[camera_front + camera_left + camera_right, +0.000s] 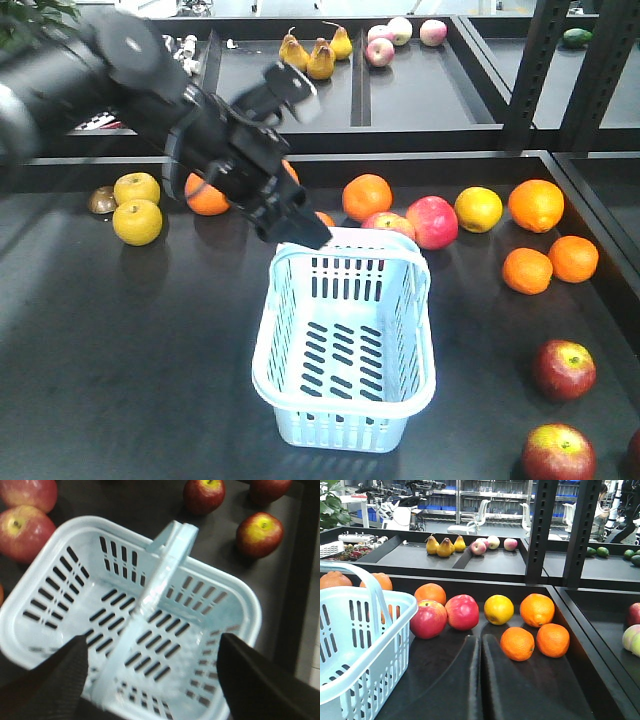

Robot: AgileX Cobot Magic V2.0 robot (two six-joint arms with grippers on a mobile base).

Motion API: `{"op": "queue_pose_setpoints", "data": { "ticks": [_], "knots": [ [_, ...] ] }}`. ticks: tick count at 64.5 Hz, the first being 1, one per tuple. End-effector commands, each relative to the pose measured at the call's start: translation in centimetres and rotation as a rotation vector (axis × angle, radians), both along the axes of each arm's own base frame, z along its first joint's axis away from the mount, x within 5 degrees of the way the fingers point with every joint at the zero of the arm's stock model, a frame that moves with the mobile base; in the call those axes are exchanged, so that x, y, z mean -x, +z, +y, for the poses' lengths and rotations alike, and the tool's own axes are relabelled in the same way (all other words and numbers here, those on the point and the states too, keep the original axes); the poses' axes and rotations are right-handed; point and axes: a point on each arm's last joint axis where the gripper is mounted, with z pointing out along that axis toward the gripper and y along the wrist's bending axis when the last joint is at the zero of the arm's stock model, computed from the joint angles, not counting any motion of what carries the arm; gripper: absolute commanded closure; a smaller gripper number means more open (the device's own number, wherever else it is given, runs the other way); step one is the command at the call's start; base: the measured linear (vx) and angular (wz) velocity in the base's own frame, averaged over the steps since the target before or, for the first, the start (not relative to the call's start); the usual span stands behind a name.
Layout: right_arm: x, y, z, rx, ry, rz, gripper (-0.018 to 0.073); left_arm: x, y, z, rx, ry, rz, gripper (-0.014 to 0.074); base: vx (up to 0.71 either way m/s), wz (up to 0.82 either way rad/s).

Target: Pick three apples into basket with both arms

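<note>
A pale blue-white slotted rectangular plastic basket (345,400) is being kept upright near the middle of the black bench (120,350). In the left wrist view one of its thin hoop handles (165,565) is being seen crossing above its opening.

The thick black left arm (120,70) is being reached in from the far left. Its left gripper (295,225) is being held just above the basket's far left rim, and the jaws are being held spread wide over the opening.

Three dark red apples with yellowish stem patches (563,368) are being left lying on the bench at the near right, well apart from the basket. The third is being cut off by the right edge of the front view.

Two paler pink-and-yellow apples (432,220) are being seen just beyond the basket's far rim, with round oranges (367,196) lying around them. Yellow pears (318,58) are being kept on the far shelf (420,95).

The black right gripper (481,645) is being held low over the bench, to the right of the basket. Its jaws are being kept pressed together along a thin seam, and they are being pointed toward the far fruit.
</note>
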Motion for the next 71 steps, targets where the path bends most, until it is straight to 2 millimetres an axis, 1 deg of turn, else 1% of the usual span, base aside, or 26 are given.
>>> {"op": "queue_pose_setpoints", "data": {
  "ticks": [1, 7, 12, 15, 22, 23, 25, 30, 31, 35, 38, 39, 41, 42, 47, 50, 53, 60, 64, 70, 71],
  "knots": [
    [0.0, 0.3, 0.0, 0.003, 0.000, -0.078, 0.0564, 2.9, 4.8, 1.7, 0.003, 0.071, -0.035, 0.0178, 0.00, 0.00],
    [0.0, 0.3, 0.0, 0.003, 0.000, -0.078, 0.0564, 4.5, 6.9, 3.5, -0.058, 0.165, -0.099, 0.0279, 0.00, 0.00],
    [0.0, 0.3, 0.0, 0.003, 0.000, -0.078, 0.0564, 6.2, 8.4, 4.9, -0.086, 0.209, -0.154, 0.0389, 0.00, 0.00],
    [0.0, 0.3, 0.0, 0.003, 0.000, -0.078, 0.0564, 7.5, 9.4, 5.7, -0.087, 0.223, -0.185, 0.0454, 0.00, 0.00],
    [0.0, 0.3, 0.0, 0.003, 0.000, -0.078, 0.0564, 10.5, 10.3, 7.1, -0.069, 0.229, -0.203, 0.0590, 0.00, 0.00],
    [0.0, 0.3, 0.0, 0.003, 0.000, -0.078, 0.0564, 10.9, 10.3, 7.2, -0.064, 0.229, -0.199, 0.0605, 0.00, 0.00],
    [0.0, 0.3, 0.0, 0.003, 0.000, -0.078, 0.0564, 11.9, 10.2, 7.6, -0.053, 0.225, -0.191, 0.0606, 0.00, 0.00],
    [0.0, 0.3, 0.0, 0.003, 0.000, -0.078, 0.0564, 14.3, 9.5, 8.3, -0.024, 0.214, -0.156, 0.0605, 0.00, 0.00],
    [0.0, 0.3, 0.0, 0.003, 0.000, -0.078, 0.0564, 14.7, 9.0, 8.4, -0.020, 0.211, -0.140, 0.0604, 0.00, 0.00],
    [0.0, 0.3, 0.0, 0.003, 0.000, -0.078, 0.0564, 16.4, 8.2, 9.0, 0.000, 0.208, -0.126, 0.0605, 0.00, 0.00],
    [0.0, 0.3, 0.0, 0.003, 0.000, -0.078, 0.0564, 17.6, 7.3, 9.5, 0.017, 0.220, -0.129, 0.0605, 0.00, 0.00],
    [0.0, 0.3, 0.0, 0.003, 0.000, -0.078, 0.0564, 17.9, 6.7, 9.6, 0.013, 0.224, -0.122, 0.0605, 0.00, 0.00],
    [0.0, 0.3, 0.0, 0.003, 0.000, -0.078, 0.0564, 18.7, 6.3, 10.1, 0.029, 0.234, -0.133, 0.0605, 0.00, 0.00],
    [0.0, 0.3, 0.0, 0.003, 0.000, -0.078, 0.0564, 19.0, 5.7, 10.2, 0.032, 0.241, -0.129, 0.0605, 0.00, 0.00],
    [0.0, 0.3, 0.0, 0.003, 0.000, -0.078, 0.0564, 20.8, 4.4, 11.1, 0.067, 0.272, -0.158, 0.0605, 0.00, 0.00],
    [0.0, 0.3, 0.0, 0.003, 0.000, -0.078, 0.0564, 21.8, 3.0, 11.6, 0.083, 0.292, -0.166, 0.0605, 0.00, 0.00],
    [0.0, 0.3, 0.0, 0.003, 0.000, -0.078, 0.0564, 23.0, 2.2, 12.2, 0.119, 0.311, -0.191, 0.0605, 0.00, 0.00],
    [0.0, 0.3, 0.0, 0.003, 0.000, -0.078, 0.0564, 24.9, 0.0, 13.1, 0.204, 0.386, -0.204, 0.0605, 0.00, 0.00],
    [0.0, 0.3, 0.0, 0.003, 0.000, -0.078, 0.0564, 25.9, -1.6, 13.7, 0.256, 0.438, -0.197, 0.0605, 0.00, 0.00],
    [0.0, 0.3, 0.0, 0.003, 0.000, -0.078, 0.0564, 26.9, -3.9, 14.3, 0.281, 0.474, -0.215, 0.0605, 0.00, 0.00],
    [0.0, 0.3, 0.0, 0.003, 0.000, -0.078, 0.0564, 27.0, -4.6, 14.4, 0.276, 0.479, -0.209, 0.0605, 0.00, 0.00]
  ]
}}
